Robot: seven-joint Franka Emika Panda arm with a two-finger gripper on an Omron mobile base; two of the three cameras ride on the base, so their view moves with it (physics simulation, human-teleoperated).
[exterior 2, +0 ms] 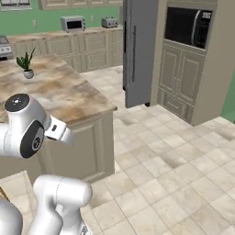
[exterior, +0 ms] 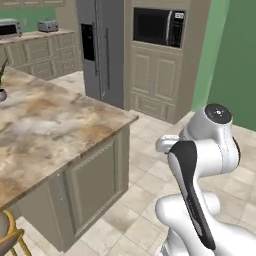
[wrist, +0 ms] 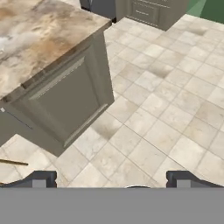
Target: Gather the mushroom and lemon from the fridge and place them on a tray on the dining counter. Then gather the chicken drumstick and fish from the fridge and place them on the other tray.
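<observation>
My jaws stand wide apart, holding nothing, above the tiled floor (wrist: 166, 113). The marble island (wrist: 39, 39) lies to one side, the closed fridge (exterior: 102, 50) beyond it.

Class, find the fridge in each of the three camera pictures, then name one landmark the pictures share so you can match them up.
Left base view: fridge stands top centre, left of the wall oven.
Right base view: fridge stands top centre, again left of the oven.
Hand view: only a dark sliver of the fridge at the top edge.
Shared landmark: the marble island's corner.
</observation>
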